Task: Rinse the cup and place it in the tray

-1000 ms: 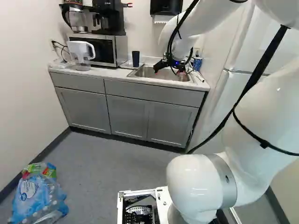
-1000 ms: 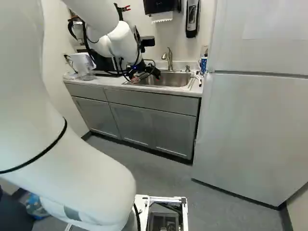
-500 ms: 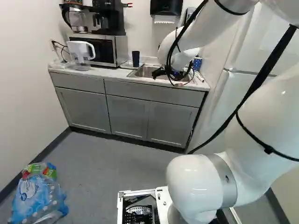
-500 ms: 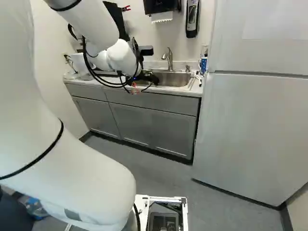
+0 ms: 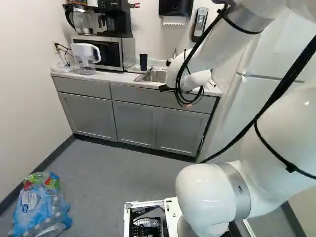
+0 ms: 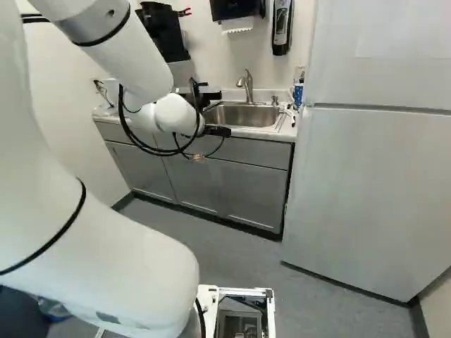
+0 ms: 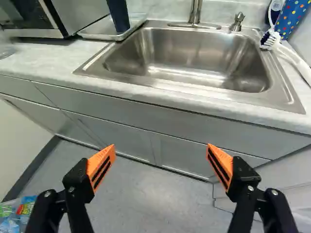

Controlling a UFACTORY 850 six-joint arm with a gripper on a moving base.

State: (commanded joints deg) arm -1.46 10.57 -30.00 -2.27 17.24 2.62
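Observation:
The gripper point(image 6: 218, 131) shows as a dark part in front of the counter in the right base view, its fingertips not distinguishable there. Seen from the wrist, the gripper point(image 7: 161, 154) is open, its orange pads wide apart with nothing between them. The dark blue cup point(image 5: 143, 61) stands at the back of the counter, left of the sink. In the wrist view the cup point(image 7: 119, 14) stands on the light tray point(image 7: 99, 32), between the microwave and the sink point(image 7: 187, 80). Both lie well ahead of the gripper. The tray's far part is hidden behind the cup.
A faucet point(image 6: 246, 83) rises behind the sink. A white brush point(image 7: 273, 38) and a dotted blue container point(image 7: 295, 17) stand beside it. The pitcher point(image 5: 85, 55) and microwave point(image 5: 111, 52) occupy the counter's left. A fridge point(image 6: 373, 183) is at the right; wrapped bottles point(image 5: 39, 205) lie on the floor.
My arm has drawn back from over the sink toward the base, bringing the gripper out in front of the counter's edge. The base, cup and tray have kept their places.

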